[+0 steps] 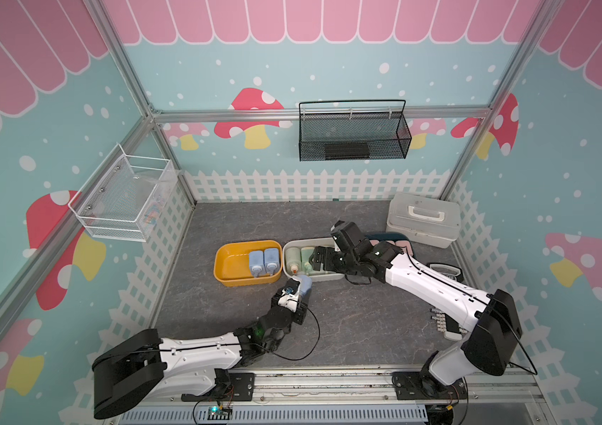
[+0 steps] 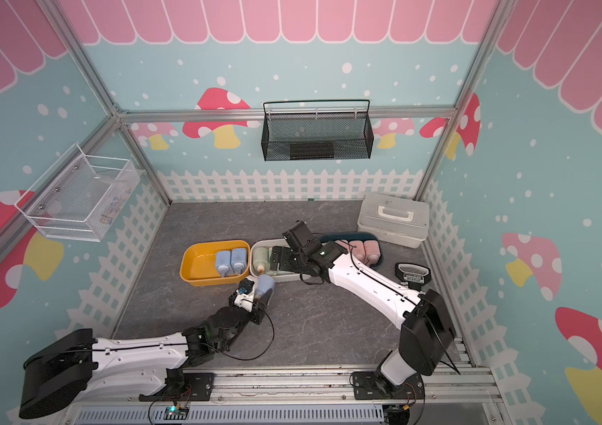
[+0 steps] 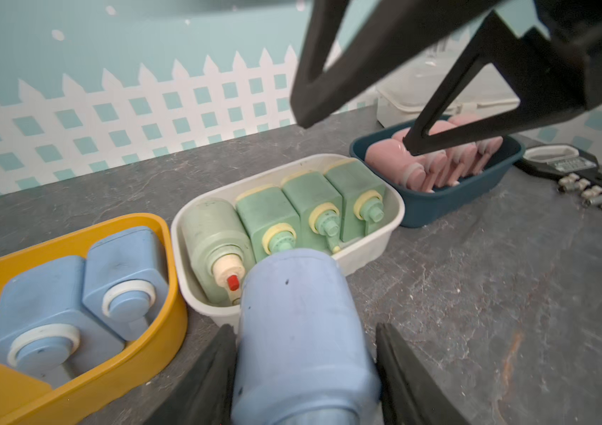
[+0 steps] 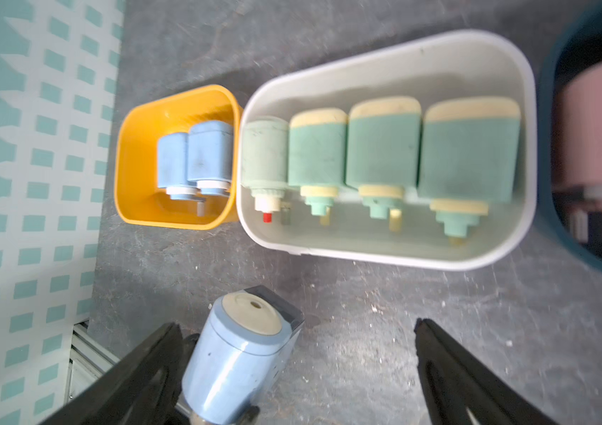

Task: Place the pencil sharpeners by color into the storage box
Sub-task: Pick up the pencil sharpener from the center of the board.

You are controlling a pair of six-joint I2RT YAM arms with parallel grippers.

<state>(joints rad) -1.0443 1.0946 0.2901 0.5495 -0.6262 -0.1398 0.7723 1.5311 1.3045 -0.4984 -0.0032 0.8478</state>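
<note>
Currently boxed: two blue sharpeners (image 3: 42,301), four green sharpeners (image 3: 314,198).

Grey tabletop (image 1: 347,323) — yel bin (image 1: 246,281), wht bin (image 1: 323,277), navy bin (image 3: 450,200), lidded case (image 1: 424,220)

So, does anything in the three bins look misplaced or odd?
Nothing is misplaced: blue ones in the yellow bin, green in the white bin, pink in the dark blue bin. Only the paler green sharpener, nearest the yellow bin, stands out: rounder, with a red stub, unlike its three yellow-trimmed neighbours.
</note>
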